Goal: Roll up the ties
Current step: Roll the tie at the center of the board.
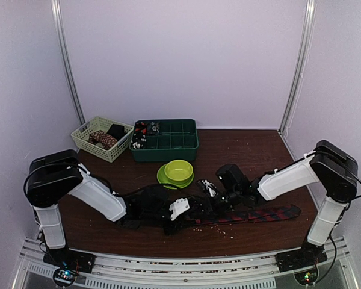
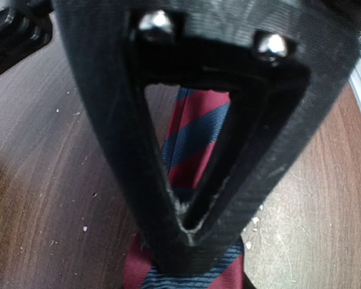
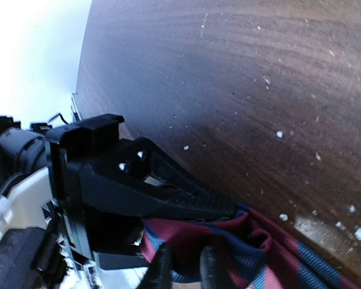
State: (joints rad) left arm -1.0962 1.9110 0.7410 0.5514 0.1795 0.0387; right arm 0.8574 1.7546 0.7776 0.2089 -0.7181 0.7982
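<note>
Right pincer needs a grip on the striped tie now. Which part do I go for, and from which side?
Go for the bunched fold of the striped tie right by the left pincer, from above, jaws across its narrow width. That fold stands up off the table; the rest lies flat and likely gives little to pinch.

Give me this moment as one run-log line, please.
left end effector: part open at striped tie | right end effector: at same tie, grip unclear | tie: mostly stretched out on table
</note>
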